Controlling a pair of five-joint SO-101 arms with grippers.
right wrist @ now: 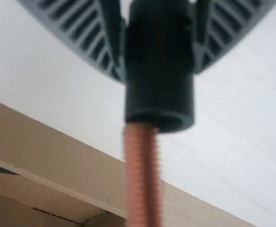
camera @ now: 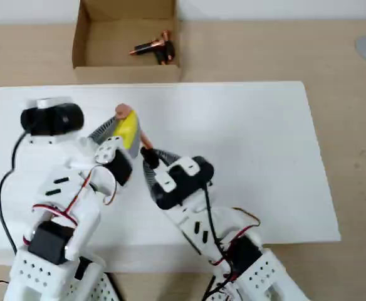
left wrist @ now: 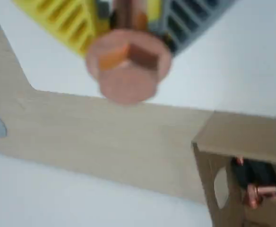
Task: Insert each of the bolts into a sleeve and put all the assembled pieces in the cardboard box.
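Near the left middle of the smooth white mat, the two arms meet over one copper bolt and one black sleeve. The bolt is metallic, with a round flange and a hexagonal head; its threaded shank is at the mouth of the plain cylindrical sleeve and shows outside it in the right wrist view. The left gripper, with one ribbed yellow finger and one ribbed grey finger, is pinched on the bolt just below the head. The right gripper, with two ribbed grey fingers, is clamped on the sleeve, just right of and nearer than the left one.

Beyond the mat's far edge, on the pale wooden table, stands one open, rectangular cardboard box. In it lie what look like two assembled pieces, copper and black, close together towards its right wall.
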